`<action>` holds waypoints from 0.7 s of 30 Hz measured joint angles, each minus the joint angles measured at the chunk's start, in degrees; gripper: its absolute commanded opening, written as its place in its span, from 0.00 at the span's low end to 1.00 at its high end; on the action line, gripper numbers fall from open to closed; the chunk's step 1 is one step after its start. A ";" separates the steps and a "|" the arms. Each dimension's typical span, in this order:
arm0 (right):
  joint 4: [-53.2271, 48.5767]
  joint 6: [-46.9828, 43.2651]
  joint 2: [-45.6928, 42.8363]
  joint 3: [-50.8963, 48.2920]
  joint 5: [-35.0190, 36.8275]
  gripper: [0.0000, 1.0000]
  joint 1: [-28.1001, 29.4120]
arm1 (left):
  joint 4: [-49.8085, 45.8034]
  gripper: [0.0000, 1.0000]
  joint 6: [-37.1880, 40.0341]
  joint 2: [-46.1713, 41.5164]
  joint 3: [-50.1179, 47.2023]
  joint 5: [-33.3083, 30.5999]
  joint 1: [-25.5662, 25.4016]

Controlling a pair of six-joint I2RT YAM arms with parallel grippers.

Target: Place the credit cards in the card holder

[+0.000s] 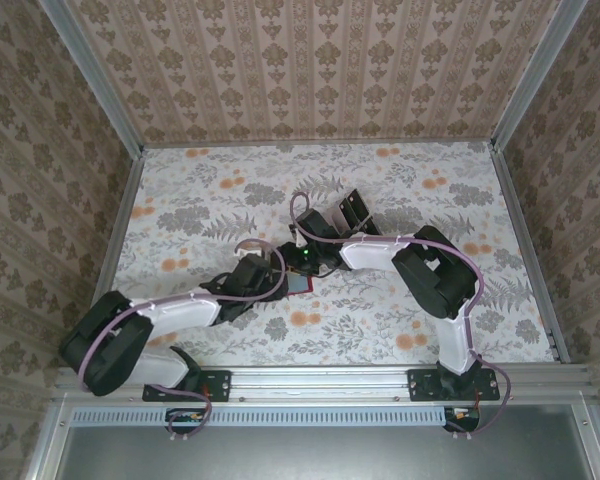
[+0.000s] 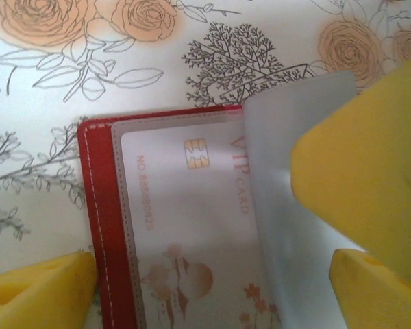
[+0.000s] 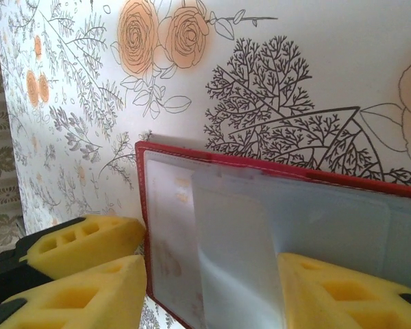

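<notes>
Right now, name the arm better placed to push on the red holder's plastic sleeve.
Right, probably: the right gripper straddles the card holder edge, a finger against its plastic sleeve; the left gripper stands wide open over it.

- Left gripper point(image 2: 212, 274) hovers above the card holder point(image 2: 99, 205), fingers spread wide.
- Right gripper point(image 3: 212, 260) straddles the card holder's edge, fingers apart; grip unclear.

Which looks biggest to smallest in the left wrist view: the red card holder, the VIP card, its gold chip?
1. card holder, which frames the card
2. VIP card
3. gold chip
</notes>
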 measured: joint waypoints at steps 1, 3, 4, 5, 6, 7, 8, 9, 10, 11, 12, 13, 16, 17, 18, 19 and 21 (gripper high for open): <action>0.00 0.04 0.00 0.00 -0.11 0.55 0.07 | -1.46 0.97 -0.17 -2.51 -0.72 0.09 -0.02; -0.02 0.07 -0.02 0.00 -0.11 0.56 0.33 | -4.57 0.98 -0.37 -8.63 -1.68 -0.09 0.00; -0.07 0.07 -0.02 0.00 -0.11 0.56 0.52 | -5.97 0.98 -0.48 -11.89 -1.92 -0.42 0.04; -0.09 0.07 -0.02 0.00 -0.11 0.57 0.74 | -7.19 0.99 -0.61 -14.78 -2.08 -0.81 0.04; -0.22 0.07 -0.02 0.04 -0.09 0.57 1.07 | -8.35 0.99 -0.83 -18.21 -2.12 -1.29 0.11; -0.28 0.09 -0.02 0.13 -0.09 0.58 1.38 | -9.75 0.99 -1.14 -21.68 -2.12 -1.92 0.28; -0.52 0.09 -0.02 0.35 -0.09 0.58 1.68 | -10.58 0.99 -1.38 -23.71 -2.16 -2.16 0.46; -0.72 0.09 -0.02 0.70 -0.07 0.58 2.03 | -11.58 0.99 -1.70 -26.16 -2.29 -2.62 0.76; -0.81 0.09 0.00 1.22 -0.07 0.59 2.47 | -12.66 0.99 -2.10 -28.33 -2.47 -2.95 1.29; -1.01 0.09 0.00 1.79 -0.07 0.59 2.84 | -13.64 0.99 -2.36 -29.77 -2.62 -3.17 1.73; -1.18 0.09 0.00 2.40 -0.07 0.59 3.26 | -14.51 0.99 -2.62 -30.91 -2.86 -3.28 2.25; -1.31 0.11 0.00 3.19 -0.04 0.60 3.74 | -15.50 0.99 -2.95 -31.71 -3.06 -3.39 2.80; -2.49 0.07 0.46 5.66 0.79 0.62 5.01 | -17.33 0.99 -3.82 -32.59 -3.67 -3.56 3.69; -3.15 0.07 0.87 6.36 1.11 0.62 5.22 | -17.53 0.99 -4.00 -32.81 -3.76 -3.63 3.87; -3.61 0.07 1.31 6.95 1.29 0.62 5.38 | -17.77 0.99 -4.04 -32.83 -3.82 -3.85 4.04; -4.07 0.07 1.79 7.50 1.66 0.63 5.57 | -17.97 0.99 -4.17 -32.81 -3.93 -3.96 4.24; -5.51 0.04 2.80 8.87 1.92 0.63 5.95 | -18.58 0.99 -4.26 -32.81 -4.13 -4.17 4.35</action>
